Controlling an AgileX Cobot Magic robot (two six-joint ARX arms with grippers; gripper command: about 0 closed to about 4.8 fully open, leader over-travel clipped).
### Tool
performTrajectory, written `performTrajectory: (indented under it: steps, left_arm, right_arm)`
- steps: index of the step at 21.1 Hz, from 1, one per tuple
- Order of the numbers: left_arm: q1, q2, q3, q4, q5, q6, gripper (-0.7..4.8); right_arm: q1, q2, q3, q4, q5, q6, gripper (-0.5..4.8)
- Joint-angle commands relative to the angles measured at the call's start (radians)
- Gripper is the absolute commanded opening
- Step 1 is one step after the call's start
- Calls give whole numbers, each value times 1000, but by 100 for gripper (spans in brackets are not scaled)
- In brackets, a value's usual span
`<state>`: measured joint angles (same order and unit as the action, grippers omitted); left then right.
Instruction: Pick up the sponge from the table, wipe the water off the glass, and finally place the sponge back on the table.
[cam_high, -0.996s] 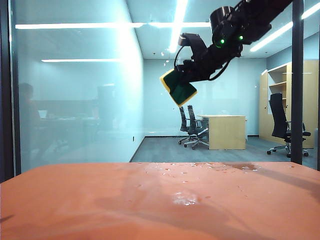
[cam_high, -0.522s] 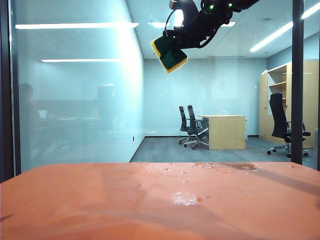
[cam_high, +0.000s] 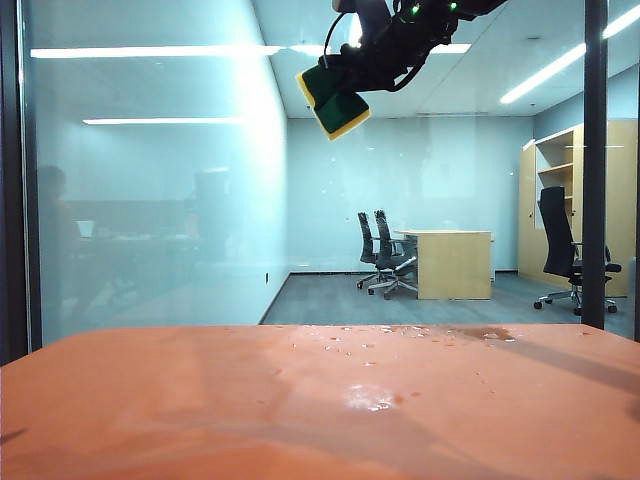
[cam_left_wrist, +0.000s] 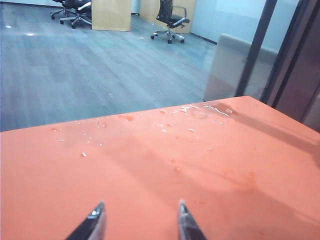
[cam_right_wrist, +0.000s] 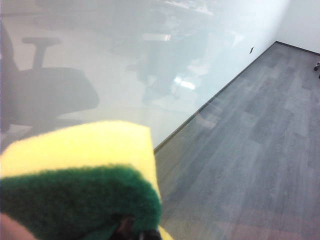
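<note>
High against the glass (cam_high: 150, 200), near the upper edge of the exterior view, my right gripper (cam_high: 352, 84) is shut on the sponge (cam_high: 332, 102), a yellow block with a dark green face. In the right wrist view the sponge (cam_right_wrist: 80, 175) fills the near corner and hides the fingers; its yellow side faces the pane (cam_right_wrist: 150, 65). Water droplets (cam_high: 370, 398) lie on the orange-red table (cam_high: 200, 420). Low over the table (cam_left_wrist: 150, 160), my left gripper (cam_left_wrist: 141, 220) is open and holds nothing. Droplets (cam_left_wrist: 210, 110) glint near the far edge.
A dark vertical frame bar (cam_high: 595, 160) stands at the right of the pane and another (cam_high: 10, 180) at the left. Behind the glass are a wooden desk (cam_high: 452, 262) and office chairs (cam_high: 385, 255).
My right arm has carried the sponge up and to the left along the glass, from mid-height to near the top of the exterior view. The left gripper has not moved.
</note>
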<state>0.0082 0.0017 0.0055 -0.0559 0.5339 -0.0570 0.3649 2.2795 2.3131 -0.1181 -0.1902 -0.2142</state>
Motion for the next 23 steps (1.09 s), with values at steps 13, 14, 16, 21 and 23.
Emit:
performTrajectory:
  steps: [13,14,16,21,23]
  left_arm:
    - [0,1,4,37,1,5,183]
    - [0,1,4,41,1,5,183]
    - [0,1,4,43,1,5,183]
    - [0,1,4,42,-19,24,183]
    - [0,1,4,41,-25,23,183]
  right_arm:
    - [-7,116,-100,-88,94,-26,-9]
    - [-9,116,-117,-89,107,-26,-9]
    - [-13,116,-129,-92,110,-26,-9]
    - [-13,104,-123,-60,110,-26,-9]
    - [-13,93,-122,-49,110,-26,-9]
